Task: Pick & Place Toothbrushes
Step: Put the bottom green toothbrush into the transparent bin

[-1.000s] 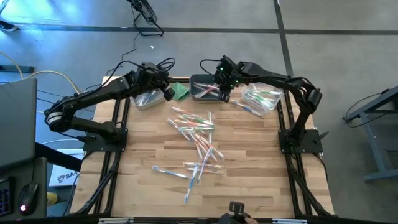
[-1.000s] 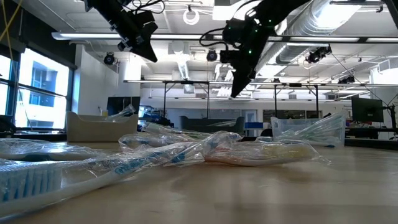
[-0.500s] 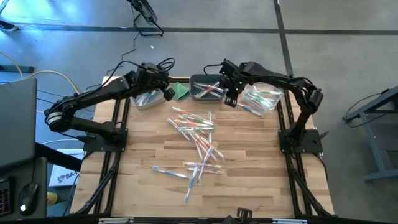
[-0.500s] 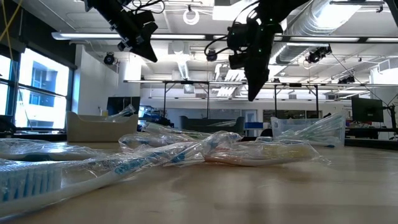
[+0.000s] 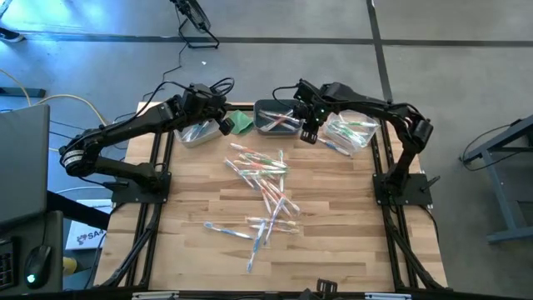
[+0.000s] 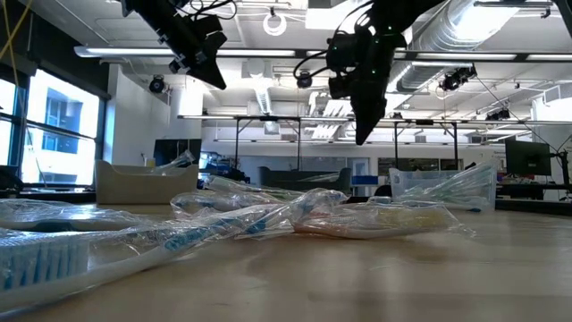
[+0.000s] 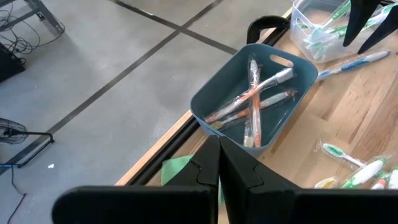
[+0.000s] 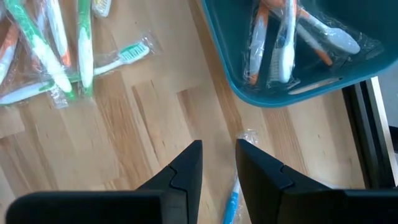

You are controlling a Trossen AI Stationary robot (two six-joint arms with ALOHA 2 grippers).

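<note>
Wrapped toothbrushes (image 5: pixel 262 177) lie in a loose pile mid-table, with more (image 5: pixel 256 227) nearer the front. Orange ones (image 8: pixel 280 37) lie in the dark teal bin (image 5: pixel 275 118); green ones fill the clear bin (image 5: pixel 350 131) at the far right. One blue toothbrush (image 8: pixel 232 200) lies on the wood beside that bin. My right gripper (image 8: pixel 217 163) hangs open above it, pointing down, between the teal and the clear bin, well clear of the table (image 6: pixel 362 136). My left gripper (image 7: pixel 218 163) is shut and empty, held high over the far left by a light-grey bin (image 5: pixel 196 133).
A folded green cloth (image 5: pixel 241 122) lies between the light-grey bin and the teal bin. The table's far edge (image 7: pixel 168 149) runs just behind the bins. Bare wood (image 5: pixel 350 217) shows to the right of the pile and along the front.
My right gripper has moved from over the teal bin toward the table's right and a little toward the near edge. It has tipped from a slant to pointing almost straight down. It has kept still for the last half second.
</note>
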